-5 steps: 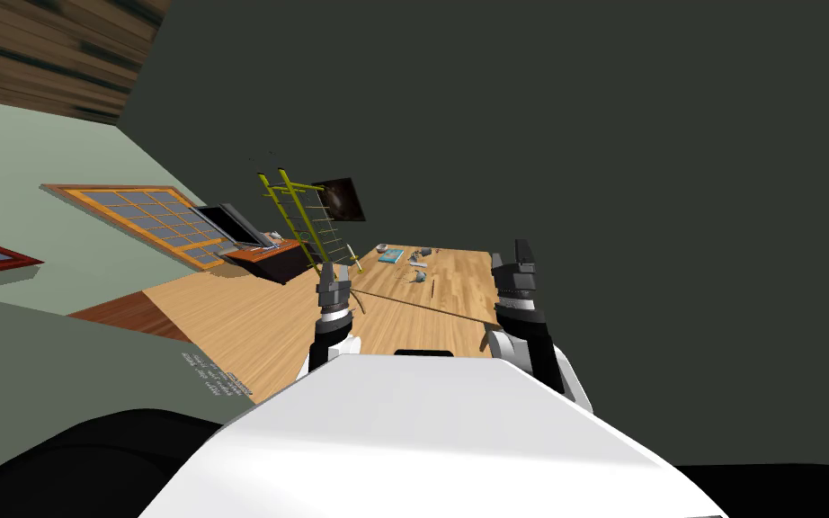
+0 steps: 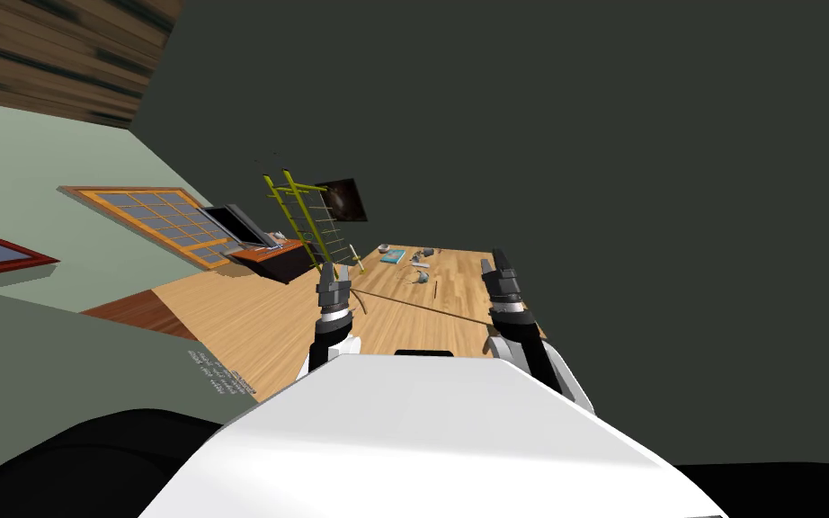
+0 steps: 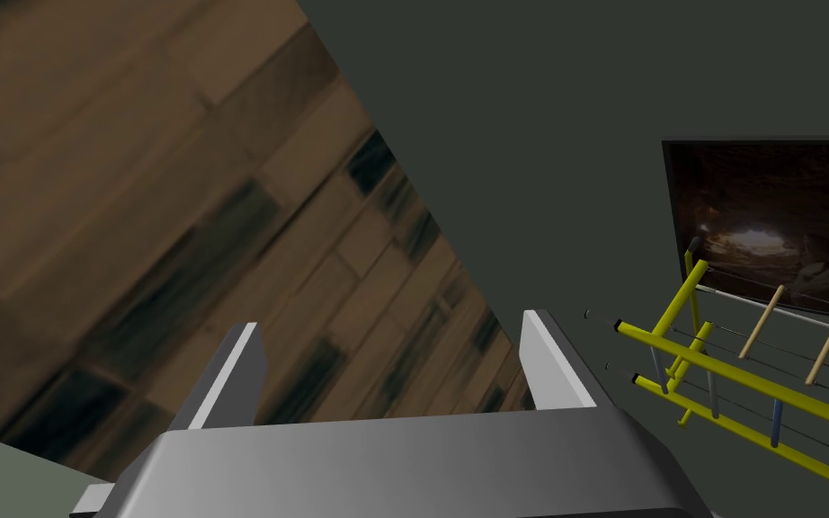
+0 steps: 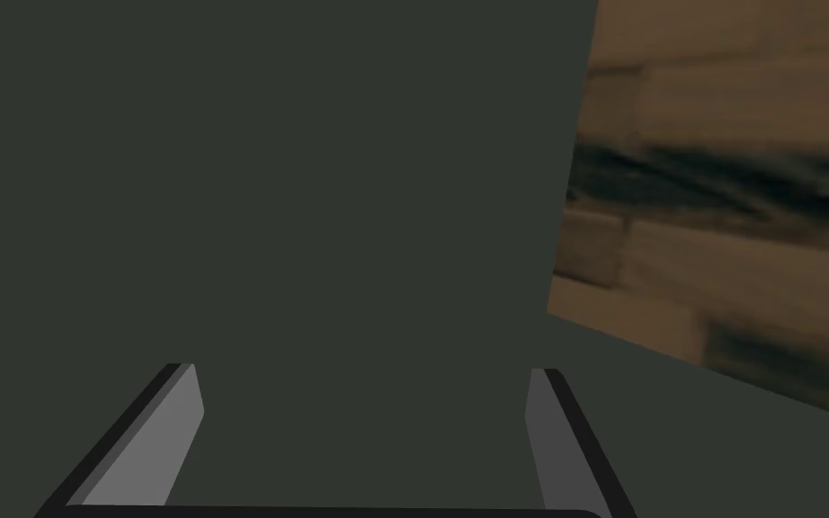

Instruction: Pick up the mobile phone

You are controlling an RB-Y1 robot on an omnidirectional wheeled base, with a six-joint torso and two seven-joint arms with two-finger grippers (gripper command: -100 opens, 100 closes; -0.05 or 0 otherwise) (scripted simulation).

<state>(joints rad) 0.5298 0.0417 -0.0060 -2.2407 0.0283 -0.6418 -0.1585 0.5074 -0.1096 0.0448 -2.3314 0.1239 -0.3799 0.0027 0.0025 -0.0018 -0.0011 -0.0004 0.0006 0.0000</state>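
Note:
Far ahead on the wooden table [image 2: 251, 315], close to the dark wall, lie several small things: a flat teal one [image 2: 392, 256] and grey ones [image 2: 419, 262]. They are too small to tell which is the phone. My left gripper [image 2: 333, 281] hangs over the floor, well short of them; in the left wrist view it [image 3: 390, 360] is open with nothing between its fingers. My right gripper [image 2: 496, 268] is raised beside the dark wall, and in the right wrist view it [image 4: 363, 405] is open and holds nothing.
A yellow rack [image 2: 309, 225] with thin rods leans just beyond the left gripper, also seen as the yellow rack [image 3: 736, 396]. A dark desk [image 2: 269, 259] stands left of it under a window [image 2: 152, 220]. The dark wall [image 2: 628, 225] runs close along my right. A thin line [image 2: 422, 308] marks the near edge of the wooden table.
My right gripper has dropped lower and moved slightly left, tilting inward. The left arm has kept its place. The head view has shifted a little.

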